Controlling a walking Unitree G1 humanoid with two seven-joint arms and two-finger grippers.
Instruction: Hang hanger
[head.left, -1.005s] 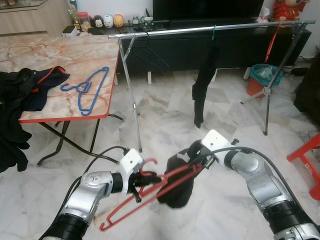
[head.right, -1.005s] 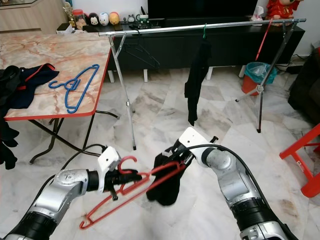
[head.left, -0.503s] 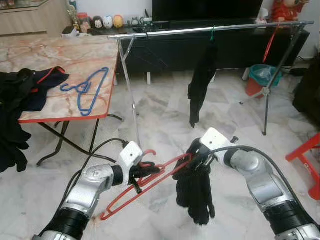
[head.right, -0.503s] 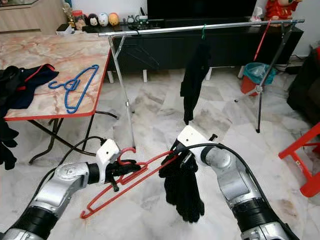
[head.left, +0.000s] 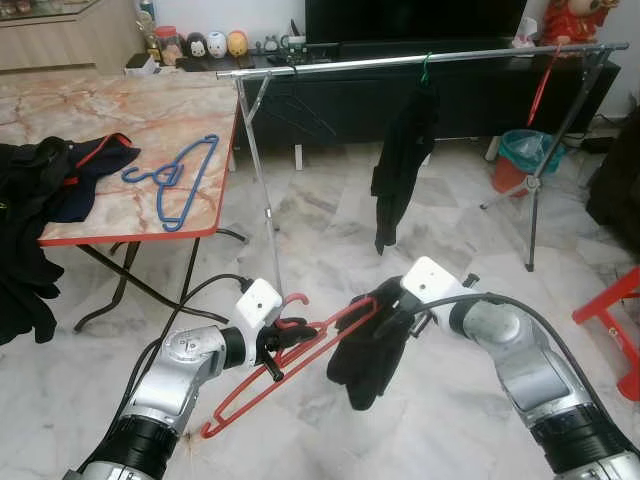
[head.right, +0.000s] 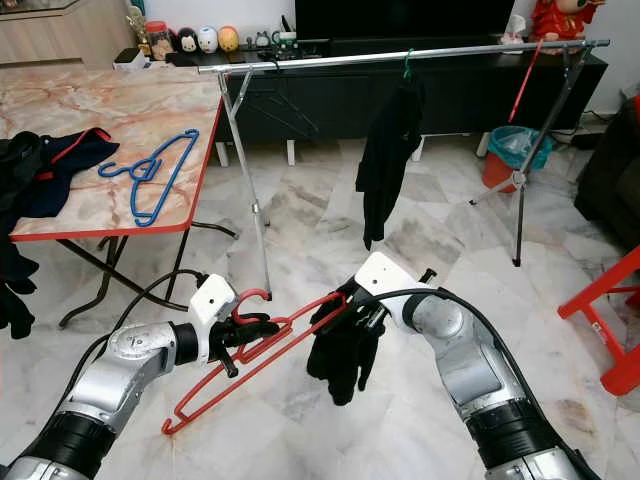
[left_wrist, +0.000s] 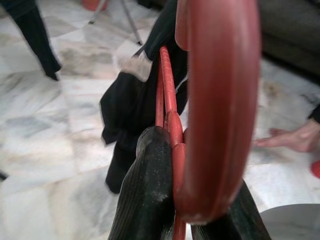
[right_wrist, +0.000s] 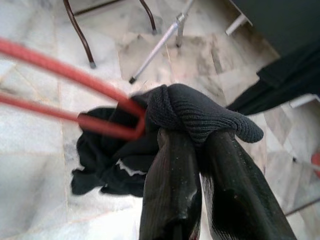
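A red hanger (head.left: 292, 362) is held low over the floor between both arms. My left gripper (head.left: 285, 335) is shut on its neck just below the hook (left_wrist: 220, 100), with one finger (left_wrist: 147, 195) pressed against the red bar. My right gripper (head.left: 390, 315) is shut on a black garment (head.left: 365, 355) at the hanger's far corner (right_wrist: 131, 131). The cloth (right_wrist: 200, 115) is bunched over the fingers (right_wrist: 172, 185) and hangs below. The clothes rail (head.left: 420, 58) runs across the room beyond, well above both grippers.
A black garment (head.left: 400, 165) on a green hanger and a red hanger (head.left: 545, 80) hang on the rail. To the left a marble table (head.left: 120, 110) holds a blue hanger (head.left: 175, 180) and dark clothes (head.left: 40, 180). A teal bin (head.left: 525, 150) and a red stool (head.left: 615, 310) stand at the right. A person's foot (left_wrist: 295, 140) rests on the floor.
The black garment dropped down long half a second ago and is now drawn up shorter and bunched at the hanger's corner. Both grippers keep their hold.
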